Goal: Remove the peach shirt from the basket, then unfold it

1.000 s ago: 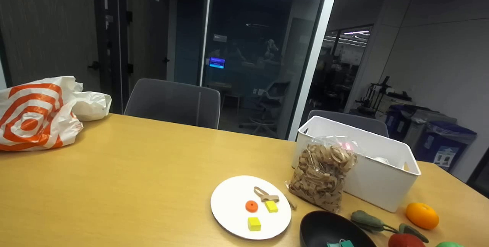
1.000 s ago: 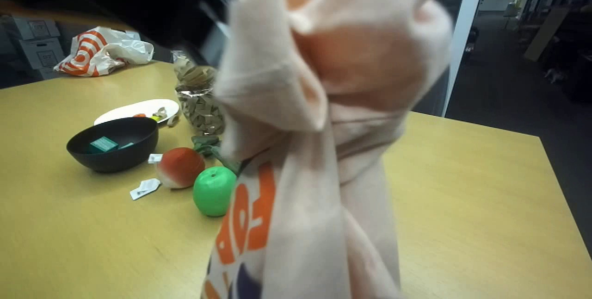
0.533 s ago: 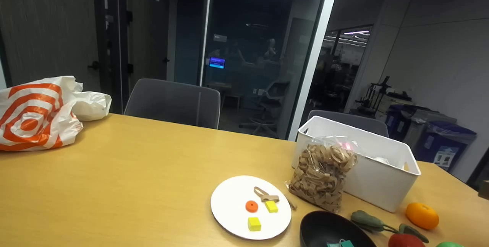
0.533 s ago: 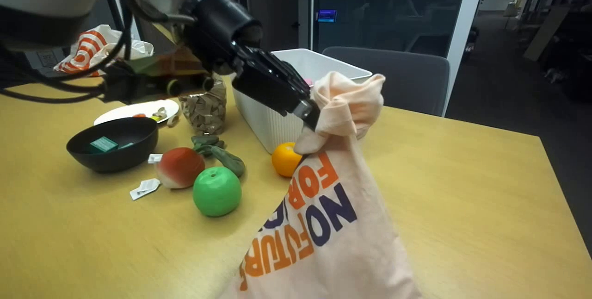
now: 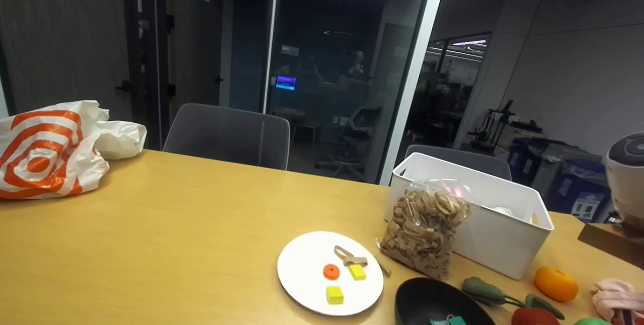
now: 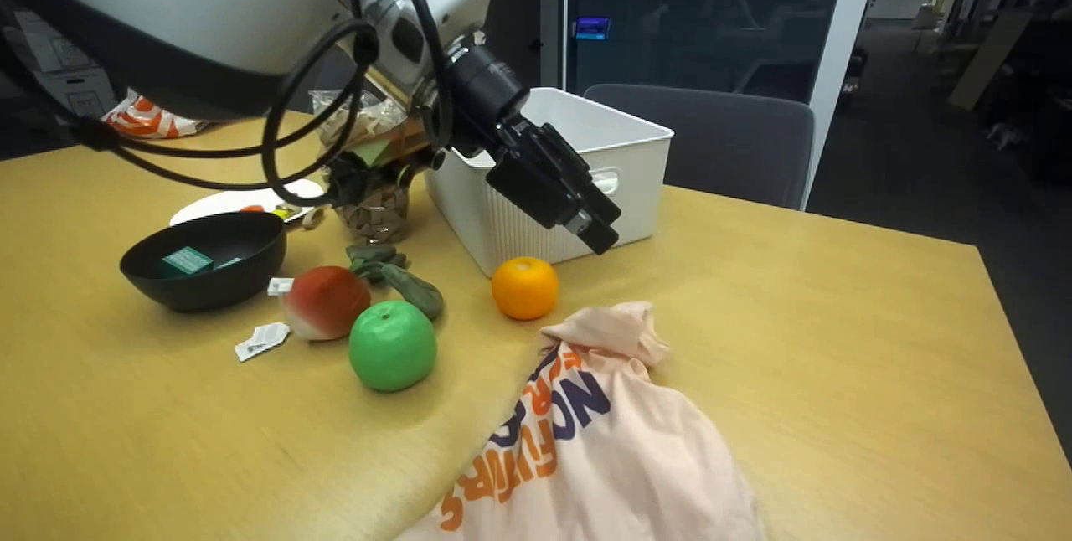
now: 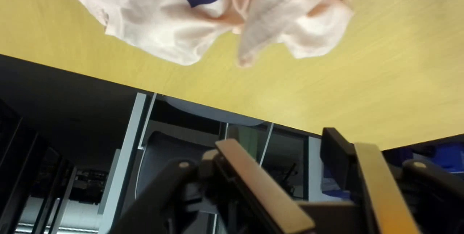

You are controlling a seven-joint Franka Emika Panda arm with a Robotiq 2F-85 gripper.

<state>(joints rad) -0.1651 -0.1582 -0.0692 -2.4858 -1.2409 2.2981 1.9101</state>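
Note:
The peach shirt (image 6: 636, 457), printed with orange and dark blue letters, lies bunched on the table, its near part cut off by the exterior view's lower edge. A crumpled bit of the shirt (image 5: 616, 297) also shows at the right edge of an exterior view. Up in the wrist view, the shirt (image 7: 156, 20) is apart from my gripper (image 7: 277, 138), whose jaws stand spread with nothing between them. Seen from outside, the gripper (image 6: 596, 233) hovers above the table, just beyond the shirt's gathered end and in front of the white basket (image 6: 641, 198).
An orange (image 6: 525, 288) sits between basket and shirt. Nearby are a green apple (image 6: 394, 347), a red fruit (image 6: 325, 302), green vegetables (image 6: 410, 285) and a black bowl (image 6: 201, 265). A bag of tan bands (image 5: 425, 232) leans by the basket, beside a white plate (image 5: 302, 285).
The shirt was hanging from my gripper; it has been let go and now rests on the table. The jaws have opened. In an exterior view, the arm has entered at the right edge.

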